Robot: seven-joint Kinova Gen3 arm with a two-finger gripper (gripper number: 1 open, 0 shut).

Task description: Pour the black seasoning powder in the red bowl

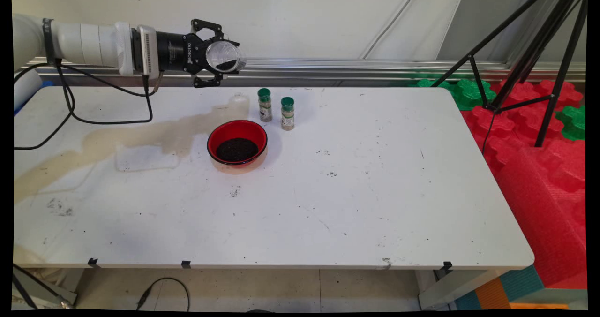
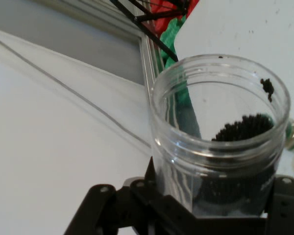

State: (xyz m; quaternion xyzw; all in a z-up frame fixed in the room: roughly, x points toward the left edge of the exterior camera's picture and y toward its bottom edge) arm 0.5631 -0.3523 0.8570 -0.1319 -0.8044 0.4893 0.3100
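My gripper (image 1: 219,56) is raised above the table's far left and is shut on a clear plastic jar (image 1: 226,57), held with its mouth facing up and toward the main camera. In the hand view the jar (image 2: 220,137) is at the lower right, open-mouthed, with a small heap of black grains (image 2: 242,128) left inside. Below and a little right of the jar, a red bowl (image 1: 237,142) sits on the table holding a pile of black grains (image 1: 236,149).
Two small spice jars with green lids (image 1: 265,104) (image 1: 287,113) stand just behind the bowl. The held jar's shadow falls left of them. Black cables (image 1: 70,106) hang over the table's left. Tripod legs (image 1: 520,59) and red and green foam blocks (image 1: 539,134) are at the right.
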